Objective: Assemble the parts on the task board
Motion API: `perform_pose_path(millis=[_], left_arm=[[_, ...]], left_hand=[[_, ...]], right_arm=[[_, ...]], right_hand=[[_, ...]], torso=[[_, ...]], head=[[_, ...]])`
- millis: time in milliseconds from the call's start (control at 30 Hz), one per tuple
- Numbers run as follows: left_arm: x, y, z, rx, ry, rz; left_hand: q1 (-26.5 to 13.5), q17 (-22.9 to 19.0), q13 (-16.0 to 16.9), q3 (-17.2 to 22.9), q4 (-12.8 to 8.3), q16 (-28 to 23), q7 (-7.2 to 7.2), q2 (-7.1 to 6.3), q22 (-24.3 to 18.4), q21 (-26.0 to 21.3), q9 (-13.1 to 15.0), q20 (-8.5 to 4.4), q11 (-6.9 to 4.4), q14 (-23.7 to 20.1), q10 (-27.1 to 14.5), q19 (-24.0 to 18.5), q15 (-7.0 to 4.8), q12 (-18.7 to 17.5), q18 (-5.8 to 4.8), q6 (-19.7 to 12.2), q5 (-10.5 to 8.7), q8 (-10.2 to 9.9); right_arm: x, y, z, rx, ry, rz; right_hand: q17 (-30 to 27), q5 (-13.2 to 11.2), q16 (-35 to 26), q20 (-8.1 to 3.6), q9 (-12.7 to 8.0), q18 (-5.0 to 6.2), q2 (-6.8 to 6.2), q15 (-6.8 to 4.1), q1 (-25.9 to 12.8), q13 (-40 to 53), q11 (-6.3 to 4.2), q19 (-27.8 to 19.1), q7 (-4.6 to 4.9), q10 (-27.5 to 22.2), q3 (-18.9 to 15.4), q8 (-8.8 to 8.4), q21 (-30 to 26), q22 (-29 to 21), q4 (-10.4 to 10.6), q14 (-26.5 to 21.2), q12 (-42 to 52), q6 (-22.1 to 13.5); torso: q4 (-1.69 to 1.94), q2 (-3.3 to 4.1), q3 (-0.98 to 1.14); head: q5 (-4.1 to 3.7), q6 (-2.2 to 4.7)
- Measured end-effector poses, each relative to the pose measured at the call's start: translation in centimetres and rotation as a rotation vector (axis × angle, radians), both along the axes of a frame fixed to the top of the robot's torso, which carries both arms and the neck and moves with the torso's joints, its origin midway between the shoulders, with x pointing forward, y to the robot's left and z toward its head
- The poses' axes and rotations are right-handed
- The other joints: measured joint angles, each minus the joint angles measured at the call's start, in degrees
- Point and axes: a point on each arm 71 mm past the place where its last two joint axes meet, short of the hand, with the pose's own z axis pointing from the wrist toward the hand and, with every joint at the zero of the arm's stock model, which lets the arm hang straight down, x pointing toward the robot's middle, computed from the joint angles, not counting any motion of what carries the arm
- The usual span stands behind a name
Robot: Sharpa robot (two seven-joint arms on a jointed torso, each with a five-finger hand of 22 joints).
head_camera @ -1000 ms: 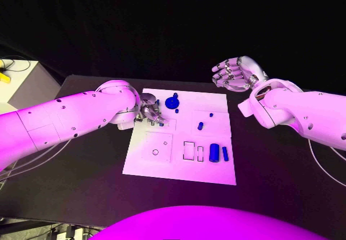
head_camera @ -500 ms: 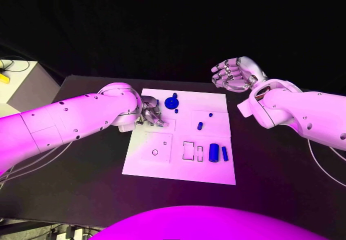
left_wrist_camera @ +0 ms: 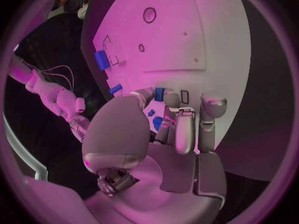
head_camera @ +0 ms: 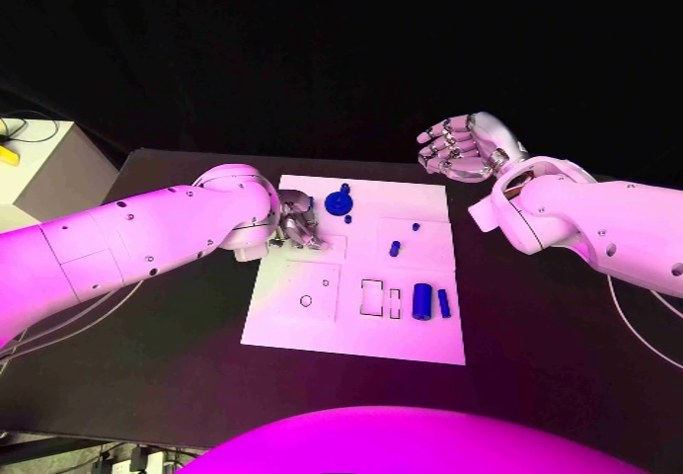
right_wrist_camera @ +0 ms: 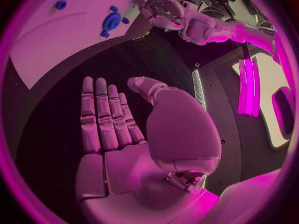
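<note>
The white task board (head_camera: 285,326) lies in the middle of the black table. My left hand (head_camera: 299,223) hovers over the board's far left part, fingers curled down. In the left wrist view a small blue part (left_wrist_camera: 156,120) sits pinched between the thumb and the fingers (left_wrist_camera: 184,129). A round blue part (head_camera: 339,203) stands just right of that hand. A blue cylinder (head_camera: 422,301) and a thin blue bar (head_camera: 444,303) lie at the board's near right. My right hand (head_camera: 463,146) is raised beyond the board's far right corner, its fingers (right_wrist_camera: 102,114) straight and nothing in the palm.
Two small blue pieces (head_camera: 395,249) rest in the board's right middle. Rectangular recesses (head_camera: 371,296) and round holes (head_camera: 306,300) mark its near half. A pale box (head_camera: 42,163) stands off the table's far left corner. Bare tabletop (head_camera: 555,326) lies right of the board.
My left hand has shifted very slightly toward the board's near side, over the same far left area. The right hand has stayed in place.
</note>
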Motion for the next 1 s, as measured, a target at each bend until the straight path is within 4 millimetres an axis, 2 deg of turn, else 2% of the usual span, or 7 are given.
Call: perform_pose_path(millis=[167, 267, 333, 400, 467, 700, 1000], left_arm=[[-0.1, 0.1, 0.0, -0.012, 0.007, 0.007], [-0.2, 0.3, 0.0, -0.020, 0.013, 0.015], [-0.3, 0.4, 0.0, -0.027, 0.019, 0.020], [-0.5, 0.4, -0.1, -0.036, 0.027, 0.023], [-0.6, 0.4, -0.1, -0.046, 0.035, 0.025], [-0.9, 0.6, 0.5, -0.093, 0.066, 0.036], [0.3, 1.4, 2.4, -0.100, 0.081, 0.042]], left_hand=[[1.43, 0.00, -1.01, 6.31, 2.50, 0.00, 0.05, -1.64, 0.02, 0.00, 1.90, -0.20, -0.23, -0.21, -0.25, -0.20, -0.20, 0.00, 0.00, -2.41, 0.28, 3.30], [-0.27, 0.00, -1.41, 10.77, 1.94, 0.00, 0.38, -3.11, 0.02, 0.00, 2.59, -0.20, -0.23, -0.21, -0.25, -0.21, -0.20, 0.00, 0.00, -3.28, 0.28, 4.91], [-1.31, 0.00, -1.54, 11.09, 1.96, 0.00, 0.38, -3.29, 0.02, 0.00, 2.70, -0.21, -0.23, -0.21, -0.25, -0.21, -0.20, 0.00, 0.00, -3.29, 0.28, 5.46], [-1.81, 0.00, -1.51, 11.14, 1.99, 0.00, 0.41, -3.35, 0.02, 0.00, 3.11, -0.20, -0.23, -0.21, -0.25, -0.21, -0.20, 0.04, 0.01, -3.34, 0.34, 5.94], [-2.59, 0.00, -1.25, 13.65, -0.26, 0.00, 0.50, -3.53, 0.01, 0.00, 3.11, -0.20, -0.24, -0.21, -0.26, -0.21, -0.20, 0.37, 0.01, -3.80, 0.34, 6.03], [-3.83, 0.00, -1.24, 13.82, -0.14, 0.00, 0.61, -3.09, -0.11, 0.00, 3.13, -0.07, -0.24, -0.21, -0.26, -0.38, -0.20, 0.59, 0.00, -3.91, 0.20, 6.69], [-4.34, 0.00, -2.24, 13.82, -0.14, 0.00, 0.91, -2.57, -0.96, 0.00, 3.55, -0.09, 0.07, -0.21, -0.77, -0.94, -0.20, 0.59, 0.00, -4.21, -0.31, 6.70]], right_arm=[[-0.1, 0.0, -0.2, 0.000, 0.005, 0.001], [-0.1, 0.0, -0.4, 0.000, 0.008, 0.001], [-0.1, 0.0, -0.4, -0.001, 0.009, 0.001], [-0.1, -0.1, -0.5, -0.001, 0.010, 0.000], [-0.1, -0.2, -0.5, -0.002, 0.011, -0.002], [0.0, -0.4, -0.6, -0.005, 0.012, -0.008], [0.0, -0.5, -0.6, -0.005, 0.014, -0.008]], right_hand=[[-0.10, 0.18, -0.23, 0.00, -0.05, 0.00, 0.00, 0.18, 0.00, 0.00, 0.00, 0.00, 0.00, 0.00, -0.06, 0.00, 0.00, -0.36, -0.06, 0.18, 0.00, 0.00], [-0.19, 0.22, -0.43, 0.00, -0.11, 0.00, 0.00, 0.21, 0.00, 0.00, 0.00, 0.00, 0.00, 0.00, -0.16, 0.00, 0.00, -0.58, -0.16, 0.21, 0.00, 0.00], [-0.19, 0.22, -0.43, 0.00, -0.11, 0.01, 0.00, 0.21, 0.00, 0.00, 0.00, 0.00, 0.00, 0.00, -0.16, 0.00, 0.00, -0.58, -0.16, 0.21, 0.00, 0.00], [-0.19, 0.22, -0.43, 0.00, -0.11, 0.00, 0.00, 0.21, 0.00, 0.00, 0.00, 0.00, 0.00, 0.00, -0.16, 0.00, 0.00, -0.58, -0.16, 0.21, 0.00, 0.00], [-0.19, 0.22, -0.43, 0.00, -0.11, 0.00, 0.00, 0.21, 0.00, 0.00, 0.00, 0.00, 0.00, 0.00, -0.16, 0.00, 0.00, -0.58, -0.16, 0.21, 0.00, 0.00], [-0.19, 0.22, -0.43, 0.21, -0.11, 0.00, 0.00, 0.21, 0.00, 0.00, 0.00, 0.21, 0.00, 0.00, -0.16, 0.00, 0.00, -0.68, -0.16, 0.21, 0.00, 0.00], [-0.25, 0.22, -0.43, 0.21, -0.10, 0.00, 0.00, 0.21, 0.00, 0.00, 0.00, 0.21, 0.00, 0.00, -0.16, 0.00, 0.00, -0.74, -0.16, 0.21, 0.00, 0.00]], torso=[[0.02, 0.01, -0.01], [0.01, 0.02, -0.01], [0.02, 0.01, -0.01], [0.04, -0.03, -0.04], [0.08, -0.08, -0.05], [0.08, -0.13, -0.05], [0.03, -0.10, 0.02]], head=[[0.09, 0.00], [0.13, 0.00], [0.13, 0.00], [0.17, 0.00], [0.19, 0.00], [0.31, 0.00], [0.34, 0.00]])
